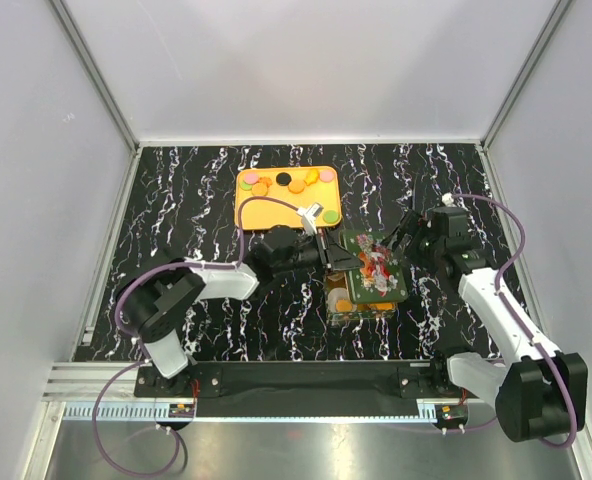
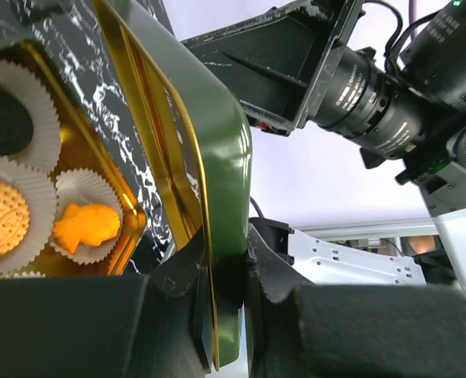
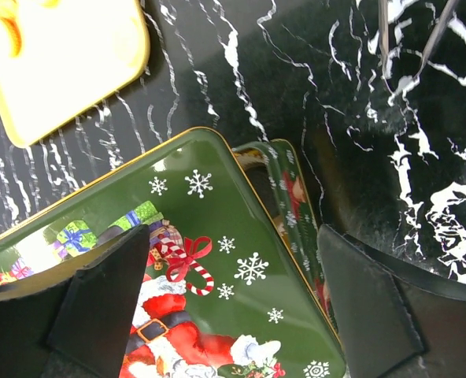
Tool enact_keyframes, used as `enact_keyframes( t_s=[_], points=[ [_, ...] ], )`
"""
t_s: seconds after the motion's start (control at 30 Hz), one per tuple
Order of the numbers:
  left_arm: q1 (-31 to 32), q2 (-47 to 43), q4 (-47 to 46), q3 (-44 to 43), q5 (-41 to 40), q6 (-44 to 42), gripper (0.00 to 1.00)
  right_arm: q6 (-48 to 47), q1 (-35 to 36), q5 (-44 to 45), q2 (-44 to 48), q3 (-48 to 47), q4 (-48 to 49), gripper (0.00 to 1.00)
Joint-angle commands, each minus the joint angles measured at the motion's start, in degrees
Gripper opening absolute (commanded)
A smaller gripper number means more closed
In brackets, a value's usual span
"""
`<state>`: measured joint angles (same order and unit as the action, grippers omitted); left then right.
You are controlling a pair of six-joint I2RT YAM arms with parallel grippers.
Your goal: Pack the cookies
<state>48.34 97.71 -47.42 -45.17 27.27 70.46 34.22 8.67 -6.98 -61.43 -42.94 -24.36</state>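
Observation:
The cookies (image 1: 276, 184), small orange, black, pink and green discs, lie on a yellow tray (image 1: 251, 210) at the back centre. A green Santa tin lid (image 1: 376, 268) hangs tilted over the gold tin base (image 1: 338, 302). My left gripper (image 1: 328, 250) is shut on the lid's left rim; the left wrist view shows the green rim (image 2: 221, 157) pinched in that gripper (image 2: 229, 291). White paper cups in the base hold a round biscuit (image 2: 1, 216), a fish-shaped one (image 2: 86, 225) and a dark one (image 2: 1, 118). My right gripper (image 3: 233, 276) is open above the lid (image 3: 249, 307), touching nothing.
The right arm's wrist camera (image 2: 375, 110) shows close beyond the lid in the left wrist view. The tray's corner (image 3: 60, 55) lies beyond the lid in the right wrist view. Grey walls enclose the black marbled table (image 1: 196, 190).

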Motion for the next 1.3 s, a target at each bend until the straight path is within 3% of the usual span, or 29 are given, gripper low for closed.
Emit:
enact_keyframes(
  t_s=[0.0, 0.4, 1.17, 1.27],
  points=[
    [-0.4, 0.5, -14.9, 0.4, 3.1, 3.3, 0.00, -0.9, 0.2, -1.3, 1.0, 2.5, 5.9, 0.99],
    [-2.8, 4.4, -22.7, 4.9, 5.3, 7.5, 0.00, 2.7, 0.2, -5.4, 1.4, 13.0, 19.9, 1.00],
    [-4.5, 10.0, -28.3, 7.1, 7.0, 11.2, 0.00, 9.7, 0.1, -10.6, 1.5, 23.0, 35.3, 1.00],
    [-4.8, 10.5, -28.9, 7.6, 7.1, 11.5, 0.04, 9.7, 0.2, -10.8, 1.3, 23.5, 35.8, 1.00]
  ],
)
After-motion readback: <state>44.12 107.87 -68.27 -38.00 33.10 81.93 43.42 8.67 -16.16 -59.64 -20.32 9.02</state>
